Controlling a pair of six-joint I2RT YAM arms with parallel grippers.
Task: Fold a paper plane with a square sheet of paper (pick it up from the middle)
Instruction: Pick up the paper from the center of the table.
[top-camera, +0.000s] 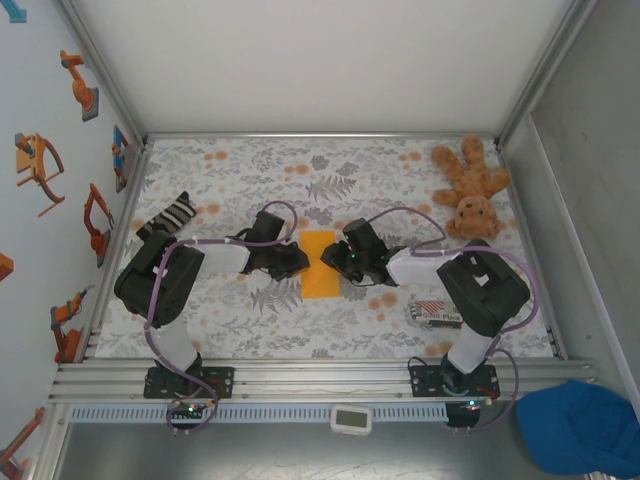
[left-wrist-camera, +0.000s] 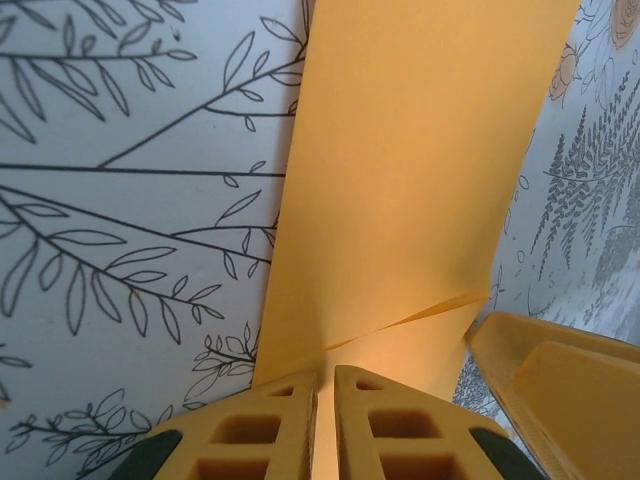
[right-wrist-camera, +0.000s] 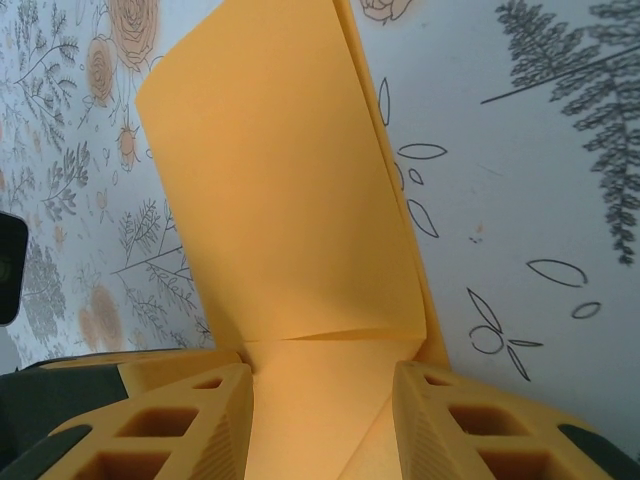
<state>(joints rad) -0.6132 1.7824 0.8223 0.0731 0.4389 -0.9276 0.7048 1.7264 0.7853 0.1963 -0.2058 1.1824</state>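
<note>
Two grippers meet at the middle of the flowered worktop (top-camera: 250, 330), one on each side of the orange sheet of paper (top-camera: 320, 280); the sheet is folded into a narrow strip (longer from far to near than across) and rests about midway between the worktop's left and right edges. The left gripper (left-wrist-camera: 325, 420) is almost closed, its two yellow fingers (left-wrist-camera: 400, 430) over the sheet's left edge, with a sliver of orange showing in the slit between them; a crease runs across the paper just ahead of the tips. The right gripper (right-wrist-camera: 320, 400) has its jaws parted, the paper lying in the gap and running under both fingers; the top layer lifts up ahead of them; whether the tips press on it I cannot tell. A brown teddy (top-camera: 470, 188) sits in the far right corner; a red-and-white striped packet (top-camera: 435, 312) lies toward the near right corner, beside the right arm.
</note>
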